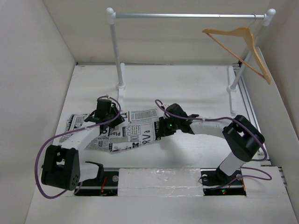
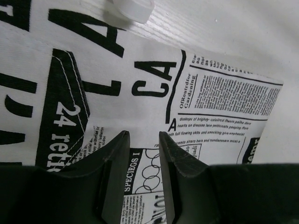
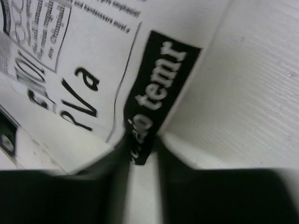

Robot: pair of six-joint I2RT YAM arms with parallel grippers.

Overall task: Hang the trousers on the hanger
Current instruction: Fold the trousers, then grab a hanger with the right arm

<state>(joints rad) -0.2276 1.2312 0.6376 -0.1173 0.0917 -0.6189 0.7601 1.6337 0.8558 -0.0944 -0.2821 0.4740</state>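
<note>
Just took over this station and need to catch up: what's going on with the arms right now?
The trousers lie flat on the table, with nothing lifted. The left gripper is over their middle, its fingers slightly apart above the fabric. The right gripper has the right-hand edge of the trousers between its fingers, but blur hides whether it has closed on it. The hanger hangs empty at the right end of the rail, so the trousers are not on it yet.

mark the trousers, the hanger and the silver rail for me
trousers (image 1: pixel 135 132): top view, middle of the printed fabric.
hanger (image 1: pixel 243 31): top view, wooden apex just below the hook.
rail (image 1: pixel 187 16): top view, middle of the silver bar.
</note>
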